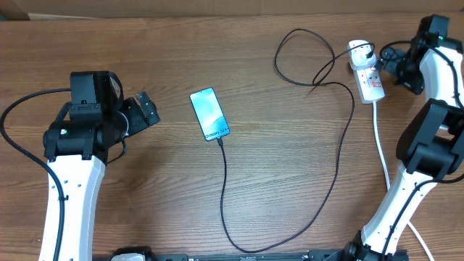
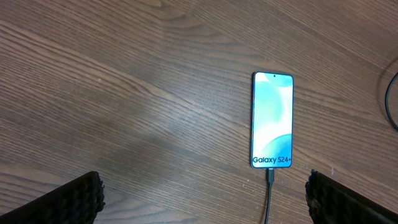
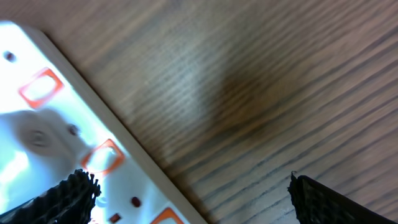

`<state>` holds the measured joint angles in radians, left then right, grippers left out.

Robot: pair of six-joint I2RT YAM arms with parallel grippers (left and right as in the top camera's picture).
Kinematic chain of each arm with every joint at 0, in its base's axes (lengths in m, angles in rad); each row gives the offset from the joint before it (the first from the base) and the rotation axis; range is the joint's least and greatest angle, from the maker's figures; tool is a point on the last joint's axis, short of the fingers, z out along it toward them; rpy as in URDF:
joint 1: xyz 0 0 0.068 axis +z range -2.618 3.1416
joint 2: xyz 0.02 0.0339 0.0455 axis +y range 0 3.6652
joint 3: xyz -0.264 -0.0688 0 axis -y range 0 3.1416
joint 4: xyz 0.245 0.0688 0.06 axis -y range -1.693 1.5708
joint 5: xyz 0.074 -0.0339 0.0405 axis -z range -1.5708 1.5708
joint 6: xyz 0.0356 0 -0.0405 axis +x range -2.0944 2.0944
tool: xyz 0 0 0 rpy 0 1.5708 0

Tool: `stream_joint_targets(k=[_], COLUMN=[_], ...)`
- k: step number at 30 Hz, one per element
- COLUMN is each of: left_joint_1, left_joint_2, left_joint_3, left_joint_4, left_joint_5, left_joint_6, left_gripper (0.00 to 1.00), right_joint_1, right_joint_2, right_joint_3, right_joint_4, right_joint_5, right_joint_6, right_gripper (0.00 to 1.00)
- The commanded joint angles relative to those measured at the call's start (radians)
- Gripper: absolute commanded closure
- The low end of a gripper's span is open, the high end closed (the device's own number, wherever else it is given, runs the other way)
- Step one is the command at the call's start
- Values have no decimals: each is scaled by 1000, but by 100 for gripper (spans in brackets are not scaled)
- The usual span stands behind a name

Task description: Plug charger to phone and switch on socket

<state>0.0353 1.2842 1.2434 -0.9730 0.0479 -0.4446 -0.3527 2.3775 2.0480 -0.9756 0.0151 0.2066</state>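
Observation:
The phone [image 1: 209,114] lies on the wooden table with its light-blue screen lit; it also shows in the left wrist view [image 2: 272,119]. The charger cable [image 1: 226,192] has its connector tip in the phone's lower end [image 2: 270,176] and loops across the table to a black plug at the socket [image 1: 367,75]. The socket is a white power strip with red switch marks, seen close in the right wrist view [image 3: 56,137]. My left gripper [image 1: 145,112] is open and empty, left of the phone. My right gripper [image 1: 391,67] is open beside the socket, one finger over its edge.
The socket's thick white cord [image 1: 380,145] runs down the right side toward the front edge. The charger cable makes a wide loop [image 1: 304,58] at the back centre. The right arm's base [image 1: 323,254] stands at the right.

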Motion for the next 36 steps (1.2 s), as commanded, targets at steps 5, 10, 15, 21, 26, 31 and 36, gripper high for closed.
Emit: stream_joint_targets(k=[5,10,15,21,26,31,36], left_joint_1=[5,5,5,5,5,5,5], left_joint_2=[5,5,5,5,5,5,5], left_joint_3=[3,3,3,3,3,3,3], left_joint_4=[2,2,2,2,2,2,2], left_joint_5=[-3,-3,-3,-3,-3,-3,-3], left_joint_6=[11,11,11,11,11,11,11], left_gripper=[0,0,1,0,0,0,0], right_joint_1=[5,5,5,5,5,5,5], right_joint_2=[8,8,8,10,15,15,15], right_joint_3=[-41,-41,-41,-47,-64,-97,-105], right_joint_4=[59,82,95,92,100,124,132], right_joint_5=[-17,-16,-17,-17,-28,-71,-69], right_joint_6=[-6,-6,-4,2,1,2,1], right_gripper=[0,0,0,0,0,0,0])
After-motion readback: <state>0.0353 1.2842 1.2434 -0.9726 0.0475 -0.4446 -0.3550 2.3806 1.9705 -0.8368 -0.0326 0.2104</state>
